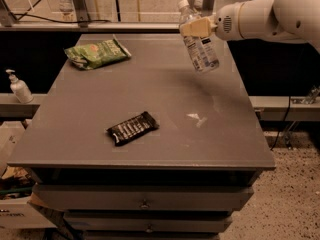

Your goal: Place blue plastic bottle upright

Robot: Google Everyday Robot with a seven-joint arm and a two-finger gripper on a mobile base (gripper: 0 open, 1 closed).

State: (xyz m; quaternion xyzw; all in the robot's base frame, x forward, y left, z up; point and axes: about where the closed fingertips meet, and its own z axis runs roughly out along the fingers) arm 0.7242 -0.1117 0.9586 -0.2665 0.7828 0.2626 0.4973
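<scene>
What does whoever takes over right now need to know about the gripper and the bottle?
Gripper: shut on the bottle just below its cap, over the far right part of the table.
Bottle: held in the air, tilted, cap uppermost, base toward the table.
Done: bottle grasped and off the surface.
Left: bring it vertical, set it down on bare table, release.
</scene>
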